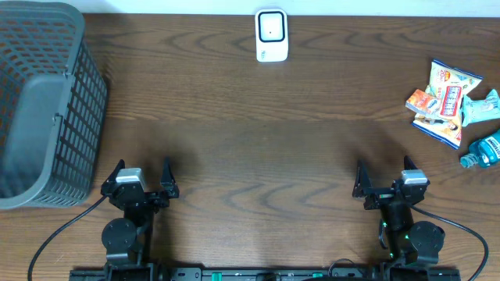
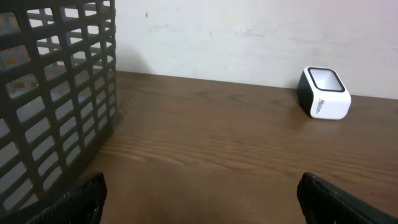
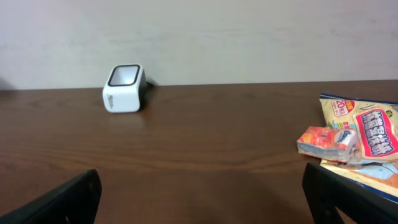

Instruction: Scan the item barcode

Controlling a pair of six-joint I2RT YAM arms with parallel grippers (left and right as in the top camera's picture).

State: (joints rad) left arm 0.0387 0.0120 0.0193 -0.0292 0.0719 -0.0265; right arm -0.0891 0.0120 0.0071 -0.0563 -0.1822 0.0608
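Black fingertips (image 2: 74, 202) of the left pincer (image 2: 208, 202) fill the bottom corners of its wrist view, spread wide with only bare wood between them. The right pincer (image 3: 205, 199) is spread just as wide and grips nothing. Seen from overhead, both arms are folded back at the near edge of the tabletop (image 1: 266, 156). Their wrists are level and both point toward the far wall. Each arm's base is cut off by the bottom of the overhead view, and a black cable (image 1: 55, 234) trails from the left one.

The snack packets (image 1: 445, 101) lie in an overlapping pile near the right edge, ahead and to the right of the right arm and well apart from it. A small orange pack (image 1: 424, 101) lies on the pile's left side, and a pale blue packet (image 1: 483, 105) lies on its right side. A blue bottle (image 1: 484, 150) just beside them is clipped by the overhead frame. No barcode can be made out, and the print is too small to read. The right wrist view cuts the pile off at its right margin.

The white barcode scanner (image 1: 272, 35) stands close to the far edge, about midway between the arms, with its dark window facing up. The grey mesh basket (image 1: 86, 117) fills the far left corner and runs out of the overhead frame; its near end comes close to the left arm. Between the pincers and the scanner the wood is bare.
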